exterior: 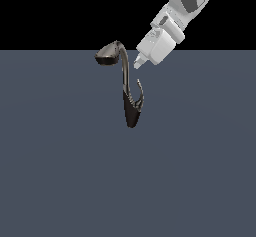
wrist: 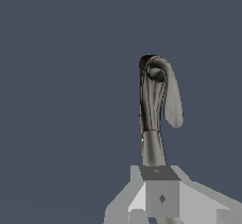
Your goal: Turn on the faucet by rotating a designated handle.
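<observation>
Floor: flat slate-blue ground plane (exterior: 60, 181), meeting a black background along a straight horizon in the exterior view.
Faucet: slim dark grey-brown metallic faucet (exterior: 125, 81) with a tall curved neck, standing near the middle of the exterior view; flattened oval spout head at about 11 o'clock from the tapered base.
Handle: small thin curved silvery-dark handle (exterior: 140, 93), hook-like with a pointed tip, branching from the base toward 1 o'clock (tip free, touching nothing).
Gripper: white blocky gripper (exterior: 136, 63) of the pale grey arm, coming in from 1 o'clock of the faucet, its tip just beside the neck and above the handle tip.
Jaw state: cannot tell whether the fingers are spread or pressed together (only a small white tip shows in the exterior view; the wrist view shows the grey gripper body (wrist: 160, 197) alone).
Contact: gripper tip and handle look apart; whether the tip touches the neck I cannot tell.
Open room: bare floor on all sides of the faucet base, widest toward 6 o'clock.
Wrist view: faucet (wrist: 152, 124) seen lengthwise, pale handle beside the neck.
</observation>
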`<control>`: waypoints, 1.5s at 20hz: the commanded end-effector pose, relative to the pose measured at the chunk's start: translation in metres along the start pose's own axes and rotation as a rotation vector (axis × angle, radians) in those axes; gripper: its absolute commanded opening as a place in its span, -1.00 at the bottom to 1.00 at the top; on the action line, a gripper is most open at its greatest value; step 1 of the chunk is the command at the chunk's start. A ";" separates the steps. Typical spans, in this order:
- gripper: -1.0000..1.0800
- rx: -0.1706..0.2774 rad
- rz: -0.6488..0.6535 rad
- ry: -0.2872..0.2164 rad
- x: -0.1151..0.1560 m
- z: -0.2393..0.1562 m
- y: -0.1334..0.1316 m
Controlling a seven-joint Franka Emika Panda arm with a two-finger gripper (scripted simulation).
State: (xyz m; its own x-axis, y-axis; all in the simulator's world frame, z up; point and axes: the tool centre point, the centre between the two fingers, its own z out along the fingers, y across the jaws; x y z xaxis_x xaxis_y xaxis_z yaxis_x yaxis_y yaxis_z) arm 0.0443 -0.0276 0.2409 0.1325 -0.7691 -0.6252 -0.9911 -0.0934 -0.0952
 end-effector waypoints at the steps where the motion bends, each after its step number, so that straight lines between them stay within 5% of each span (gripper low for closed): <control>1: -1.00 0.031 0.075 -0.027 0.018 0.009 -0.006; 13: -1.00 0.103 0.252 -0.091 0.060 0.033 -0.015; 30: -1.00 0.104 0.254 -0.092 0.043 0.036 0.012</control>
State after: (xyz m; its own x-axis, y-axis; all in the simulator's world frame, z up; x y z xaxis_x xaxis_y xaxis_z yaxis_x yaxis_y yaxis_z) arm 0.0443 -0.0429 0.1830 -0.1165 -0.6997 -0.7049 -0.9858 0.1679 -0.0039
